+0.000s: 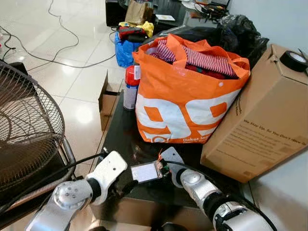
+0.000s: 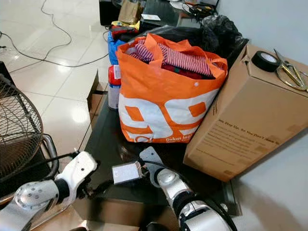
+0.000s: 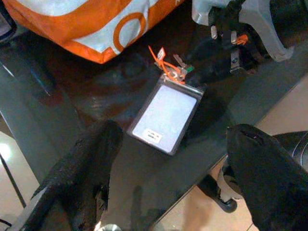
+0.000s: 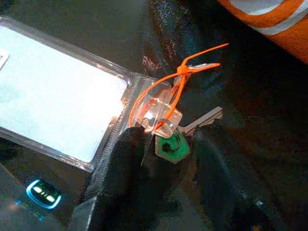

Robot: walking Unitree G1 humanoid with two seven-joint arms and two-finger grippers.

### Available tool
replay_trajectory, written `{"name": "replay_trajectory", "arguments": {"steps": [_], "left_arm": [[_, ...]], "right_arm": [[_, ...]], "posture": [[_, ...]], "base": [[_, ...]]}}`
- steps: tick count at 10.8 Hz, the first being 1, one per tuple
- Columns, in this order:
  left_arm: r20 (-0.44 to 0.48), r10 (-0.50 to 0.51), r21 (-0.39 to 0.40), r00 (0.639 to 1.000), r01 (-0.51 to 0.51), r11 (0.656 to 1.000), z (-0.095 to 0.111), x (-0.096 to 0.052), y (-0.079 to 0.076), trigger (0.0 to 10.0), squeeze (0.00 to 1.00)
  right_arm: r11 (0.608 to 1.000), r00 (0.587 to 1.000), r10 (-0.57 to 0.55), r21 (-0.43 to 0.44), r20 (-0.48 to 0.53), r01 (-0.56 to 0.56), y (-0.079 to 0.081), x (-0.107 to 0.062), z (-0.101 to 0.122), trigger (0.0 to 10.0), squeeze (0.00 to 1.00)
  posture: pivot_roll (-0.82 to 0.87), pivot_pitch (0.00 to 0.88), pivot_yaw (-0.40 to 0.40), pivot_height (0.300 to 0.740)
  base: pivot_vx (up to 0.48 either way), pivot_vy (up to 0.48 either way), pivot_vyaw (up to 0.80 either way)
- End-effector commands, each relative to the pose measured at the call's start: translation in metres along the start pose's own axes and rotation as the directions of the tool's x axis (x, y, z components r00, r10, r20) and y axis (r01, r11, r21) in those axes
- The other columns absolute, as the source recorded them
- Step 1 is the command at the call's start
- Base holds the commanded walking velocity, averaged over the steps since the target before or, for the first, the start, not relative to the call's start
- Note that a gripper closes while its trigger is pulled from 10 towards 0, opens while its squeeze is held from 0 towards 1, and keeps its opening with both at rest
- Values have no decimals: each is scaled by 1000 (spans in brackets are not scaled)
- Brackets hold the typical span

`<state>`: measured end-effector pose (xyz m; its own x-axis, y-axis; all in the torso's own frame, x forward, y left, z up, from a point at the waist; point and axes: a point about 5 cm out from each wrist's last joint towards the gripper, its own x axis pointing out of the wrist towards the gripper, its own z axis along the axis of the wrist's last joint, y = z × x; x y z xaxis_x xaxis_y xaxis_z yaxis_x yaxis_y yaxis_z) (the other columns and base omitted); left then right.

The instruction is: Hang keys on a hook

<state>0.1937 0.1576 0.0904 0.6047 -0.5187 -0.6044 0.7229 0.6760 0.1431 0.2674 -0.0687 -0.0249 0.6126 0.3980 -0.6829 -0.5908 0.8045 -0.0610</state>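
A dark glass table (image 1: pixel 120 130) is crowded at its far side by an orange bag (image 1: pixel 185 96) and a cardboard box (image 1: pixel 255 120). On the bare near strip the keys (image 4: pixel 171 139), tied to a clear card holder (image 1: pixel 146 171), are lying on the glass, apparently for carrying to a hook. The right gripper (image 4: pixel 168 144) is open around them at the ring; the left gripper (image 3: pixel 168 163) is spread wide just left, holding nothing.

Orange bag (image 1: pixel 185 103) and cardboard box (image 1: pixel 260 120) crowding the dark table (image 1: pixel 120 130).
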Motion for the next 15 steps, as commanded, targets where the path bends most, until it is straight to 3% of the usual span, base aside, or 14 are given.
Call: {"name": "replay_trajectory", "arguments": {"steps": [1,2,10,12,14,15], "left_arm": [[13,8,8,1000,-8,1000,4,-3,-1,10000,0],[11,9,3,1000,-9,1000,4,-3,-2,10000,0],[4,-2,3,1000,2,1000,3,1,-3,10000,0],[14,-11,15,1000,11,1000,6,8,-3,10000,0],[59,-11,22,998,10,1000,15,16,-1,10000,0],[87,-12,26,996,9,1000,21,23,1,10000,0]], "right_arm": [[1000,1000,-12,1,-4,12,-5,-1,-1,1098,0],[1000,1000,-6,1,2,6,-5,-1,0,0,0],[1000,1000,10,-20,-5,-10,-8,-3,-6,0,0],[1000,999,-11,-11,32,11,-19,-4,3,0,0],[999,989,15,-30,148,-11,-39,-12,29,0,0],[997,980,64,-63,187,-53,-51,-25,42,0,0]], "posture": [[8,59,-197,740],[7,62,-199,740],[-3,50,-192,740],[-18,1,-179,740],[-35,0,-162,740],[-57,0,-142,740]], "base": [[0,0,0],[0,0,0],[0,0,0],[0,0,0],[0,0,0],[0,0,0]]}}
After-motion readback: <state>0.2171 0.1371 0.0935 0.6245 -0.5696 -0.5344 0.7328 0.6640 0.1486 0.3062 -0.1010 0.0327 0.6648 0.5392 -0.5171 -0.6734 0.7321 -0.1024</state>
